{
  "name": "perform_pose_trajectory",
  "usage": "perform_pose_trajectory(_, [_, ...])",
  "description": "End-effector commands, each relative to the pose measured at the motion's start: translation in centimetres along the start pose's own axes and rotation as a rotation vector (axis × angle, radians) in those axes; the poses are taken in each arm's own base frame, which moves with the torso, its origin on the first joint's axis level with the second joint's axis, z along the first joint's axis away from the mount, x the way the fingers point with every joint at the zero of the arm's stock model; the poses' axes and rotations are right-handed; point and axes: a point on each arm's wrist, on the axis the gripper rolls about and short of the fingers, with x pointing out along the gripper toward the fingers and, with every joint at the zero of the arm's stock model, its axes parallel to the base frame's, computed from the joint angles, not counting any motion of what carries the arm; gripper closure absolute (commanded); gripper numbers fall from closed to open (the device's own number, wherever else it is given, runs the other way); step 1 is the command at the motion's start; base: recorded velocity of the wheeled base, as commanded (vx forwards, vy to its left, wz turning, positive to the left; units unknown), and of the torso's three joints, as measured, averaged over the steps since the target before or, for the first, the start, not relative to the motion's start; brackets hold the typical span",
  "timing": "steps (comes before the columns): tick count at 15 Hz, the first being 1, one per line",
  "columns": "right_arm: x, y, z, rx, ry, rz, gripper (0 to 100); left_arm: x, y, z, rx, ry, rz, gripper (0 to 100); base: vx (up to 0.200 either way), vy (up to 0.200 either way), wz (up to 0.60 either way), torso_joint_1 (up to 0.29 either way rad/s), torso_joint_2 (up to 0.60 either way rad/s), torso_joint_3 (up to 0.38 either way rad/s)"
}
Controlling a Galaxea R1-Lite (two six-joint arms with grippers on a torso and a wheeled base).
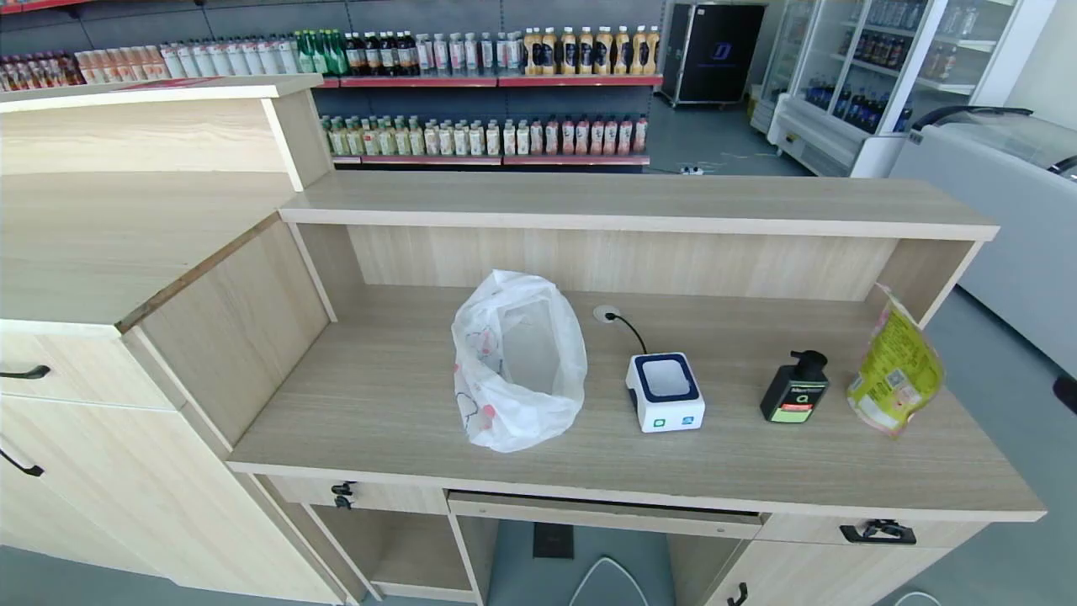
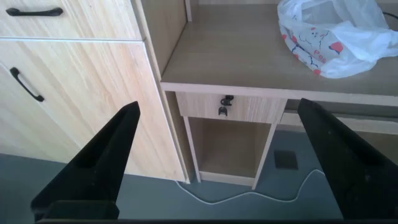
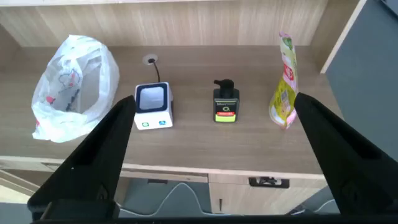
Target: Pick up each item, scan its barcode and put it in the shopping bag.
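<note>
A white plastic shopping bag [image 1: 517, 362] stands open on the wooden counter [image 1: 404, 421], left of centre. Right of it sits a white barcode scanner [image 1: 665, 391] with a dark-framed window, its cable running to a hole at the back. Further right stands a black pump bottle [image 1: 795, 389], then a yellow-green snack pouch [image 1: 896, 370] upright near the counter's right end. My left gripper [image 2: 217, 162] is open, low in front of the counter's left drawer, with the bag [image 2: 329, 34] above it. My right gripper [image 3: 214, 165] is open, before the counter, facing scanner [image 3: 152, 106], bottle [image 3: 225, 102] and pouch [image 3: 285, 84].
A raised shelf [image 1: 639, 206] runs along the counter's back, and a taller cabinet [image 1: 126, 252] with drawers flanks the left side. Drawers with black handles [image 1: 879, 532] sit under the counter. Store shelves of bottles [image 1: 488, 93] and fridges [image 1: 867, 76] stand behind.
</note>
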Motion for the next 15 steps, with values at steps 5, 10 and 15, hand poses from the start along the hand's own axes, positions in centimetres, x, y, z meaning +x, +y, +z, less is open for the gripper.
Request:
perform_pose_trajectory(5, [13.1,-3.6,-1.0,-0.101,0.180,0.012,0,0.0,0.0,0.0,0.000,0.000,0.000,0,0.000,0.000,0.00,0.000,0.00,0.000])
perform_pose_trajectory(10, [15.2,-4.7,-4.3,-0.122,0.291,-0.026,0,0.0,0.0,0.0,0.000,0.000,0.001,0,0.000,0.000,0.00,0.000,0.00,0.000])
perform_pose_trajectory(15, [15.9,-5.7,-8.9,-0.135,0.453,-0.068,0,0.0,0.0,0.0,0.000,0.000,0.001,0,0.000,0.000,0.00,0.000,0.00,0.000])
